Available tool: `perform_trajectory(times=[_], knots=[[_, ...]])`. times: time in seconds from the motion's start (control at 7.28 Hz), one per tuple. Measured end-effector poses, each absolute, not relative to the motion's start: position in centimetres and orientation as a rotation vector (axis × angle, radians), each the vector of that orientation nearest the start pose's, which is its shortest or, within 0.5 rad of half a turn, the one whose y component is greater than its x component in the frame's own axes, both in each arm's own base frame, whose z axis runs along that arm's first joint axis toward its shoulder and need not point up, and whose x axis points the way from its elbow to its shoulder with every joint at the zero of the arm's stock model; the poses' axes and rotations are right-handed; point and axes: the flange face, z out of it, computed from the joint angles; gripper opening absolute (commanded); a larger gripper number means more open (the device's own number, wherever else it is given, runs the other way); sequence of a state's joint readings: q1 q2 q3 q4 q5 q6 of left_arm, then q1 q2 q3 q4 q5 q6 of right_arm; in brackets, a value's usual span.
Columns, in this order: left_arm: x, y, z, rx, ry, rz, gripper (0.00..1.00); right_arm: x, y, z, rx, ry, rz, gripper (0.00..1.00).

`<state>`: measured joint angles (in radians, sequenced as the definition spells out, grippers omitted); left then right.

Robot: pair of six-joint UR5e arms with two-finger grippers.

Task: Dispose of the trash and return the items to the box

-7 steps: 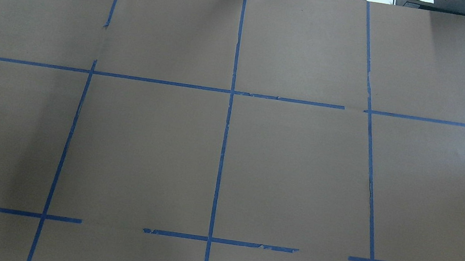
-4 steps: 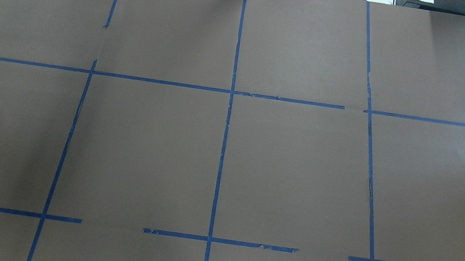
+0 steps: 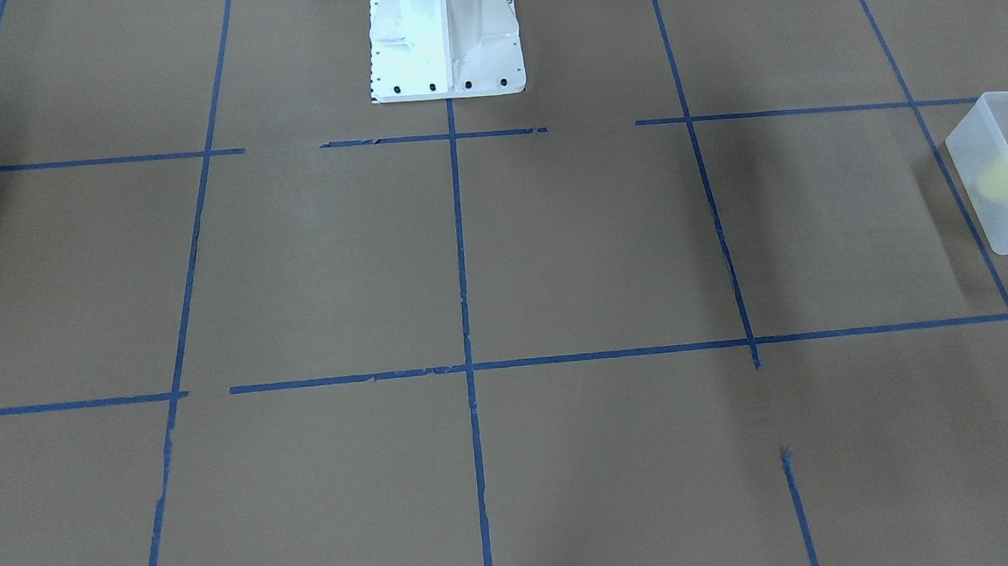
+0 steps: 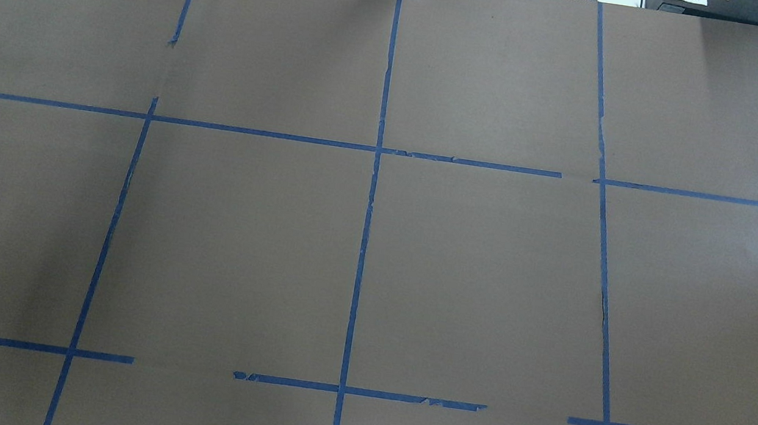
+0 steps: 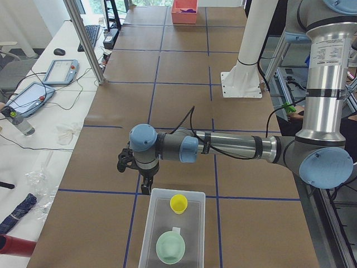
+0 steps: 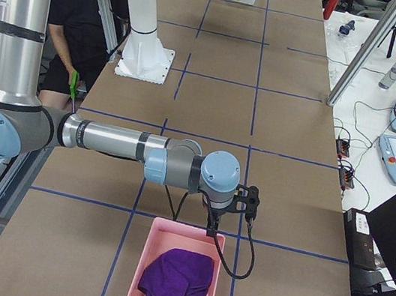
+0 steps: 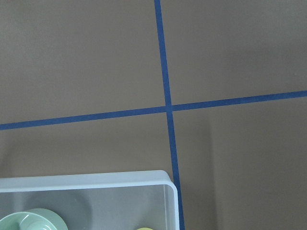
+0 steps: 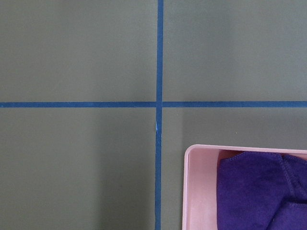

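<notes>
Cup (image 5: 179,203) and bowl (image 5: 170,247) in the box (image 5: 175,191); cloth (image 6: 176,281) in the tray (image 6: 136,259) at the opposite end.

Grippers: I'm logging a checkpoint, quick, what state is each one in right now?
Left gripper: cannot tell; seen only from the side, by the white box.
Right gripper: cannot tell; seen only from the side, by the pink bin.

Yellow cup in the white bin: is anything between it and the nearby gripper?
Nothing. The left gripper hangs high above one end of the frosted bin, and the yellow cup sits just inside it. The bin is open on top, so nothing visible covers the cup from above.
</notes>
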<state>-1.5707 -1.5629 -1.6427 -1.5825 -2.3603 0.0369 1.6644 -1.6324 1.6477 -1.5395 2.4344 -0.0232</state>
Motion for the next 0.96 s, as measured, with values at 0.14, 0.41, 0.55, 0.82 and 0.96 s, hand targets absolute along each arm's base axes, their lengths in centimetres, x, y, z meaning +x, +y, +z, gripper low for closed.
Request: perform_trajectory(times=[0.14, 0.41, 0.55, 0.82, 0.96], knots=[[-6.59, -49.04, 62.68, 0.084, 0.794, 0.055, 1.00, 10.11, -46.10, 64.19, 0.091, -0.860, 0.047, 1.00], [-6.72, -49.30, 62.46, 0.087, 0.795, 0.046, 1.00, 10.10, -45.95, 64.53, 0.085, -0.860, 0.050, 1.00], [-6.74, -49.42, 62.35, 0.089, 0.795, 0.044, 1.00, 10.09, -45.87, 64.63, 0.084, -0.860, 0.051, 1.00], [-6.74, -49.49, 62.28, 0.091, 0.794, 0.044, 1.00, 10.07, -45.51, 64.99, 0.080, -0.858, 0.052, 1.00], [-6.75, -49.51, 62.24, 0.092, 0.794, 0.045, 1.00, 10.08, -45.35, 65.15, 0.078, -0.856, 0.054, 1.00]])
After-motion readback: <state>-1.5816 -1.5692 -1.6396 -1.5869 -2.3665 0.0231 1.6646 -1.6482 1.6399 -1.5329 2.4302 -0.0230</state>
